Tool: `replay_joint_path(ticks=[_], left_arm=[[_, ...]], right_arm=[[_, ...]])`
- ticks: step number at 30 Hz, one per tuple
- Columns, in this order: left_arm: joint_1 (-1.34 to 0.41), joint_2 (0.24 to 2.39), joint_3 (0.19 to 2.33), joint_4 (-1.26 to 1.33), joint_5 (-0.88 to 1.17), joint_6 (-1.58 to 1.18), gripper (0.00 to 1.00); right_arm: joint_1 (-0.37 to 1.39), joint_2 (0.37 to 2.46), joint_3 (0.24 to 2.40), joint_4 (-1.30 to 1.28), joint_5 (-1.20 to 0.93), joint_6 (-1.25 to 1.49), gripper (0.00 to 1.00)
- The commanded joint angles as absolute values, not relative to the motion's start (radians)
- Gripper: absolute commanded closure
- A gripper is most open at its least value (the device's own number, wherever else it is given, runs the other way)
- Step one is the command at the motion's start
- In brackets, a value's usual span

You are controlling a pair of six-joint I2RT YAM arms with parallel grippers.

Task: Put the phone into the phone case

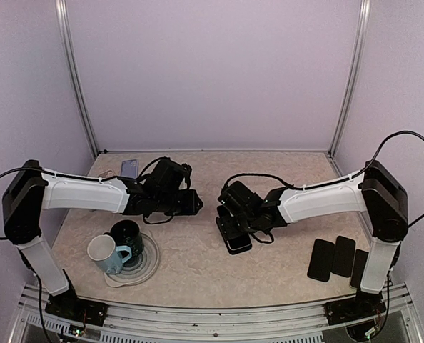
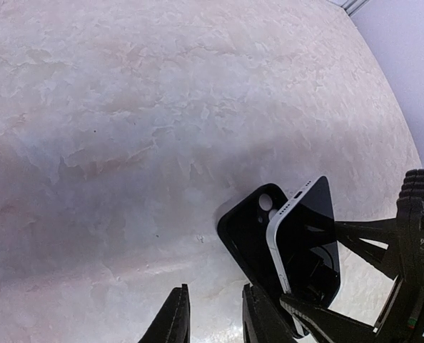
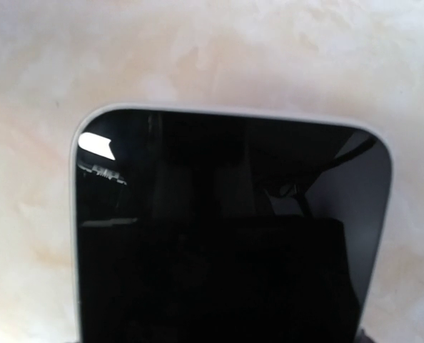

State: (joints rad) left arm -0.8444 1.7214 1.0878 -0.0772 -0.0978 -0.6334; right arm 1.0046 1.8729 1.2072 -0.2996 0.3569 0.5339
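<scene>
The phone [image 2: 306, 239], with a dark screen and white rim, is held tilted on edge over the black phone case [image 2: 249, 239]. The case lies open side up on the table, its camera cut-outs showing. In the top view the phone and case [image 1: 238, 243] are at the table's middle. My right gripper [image 1: 233, 223] is shut on the phone, whose screen fills the right wrist view [image 3: 226, 214]. My left gripper [image 2: 213, 304] is open and empty, low over the table just left of the case; in the top view the left gripper [image 1: 196, 204] is apart from the right one.
A grey plate [image 1: 146, 269] at the front left bears a light blue mug [image 1: 101, 251] and a dark mug [image 1: 130, 234]. Three flat black slabs [image 1: 338, 259] lie at the front right. A small bluish flat object [image 1: 129, 168] lies at the back left.
</scene>
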Motion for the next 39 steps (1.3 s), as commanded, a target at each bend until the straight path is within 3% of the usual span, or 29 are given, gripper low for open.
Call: replay_joint_path(ticks=[1,31,39], left_arm=[[-0.840,1.709,1.084,-0.080,-0.120,-0.640,0.73],[-0.840,1.728,1.098,-0.108,-0.127,-0.630,0.73],[-0.839,1.725,1.094,-0.112,-0.135,-0.630,0.72]], right_arm=[[1.002,1.856,1.195,-0.238,0.391,0.485,0.53],[0.978,1.956,1.234,-0.394,0.352,0.591,0.50],[0.975,1.921,1.240,-0.468,0.474,0.696,0.51]])
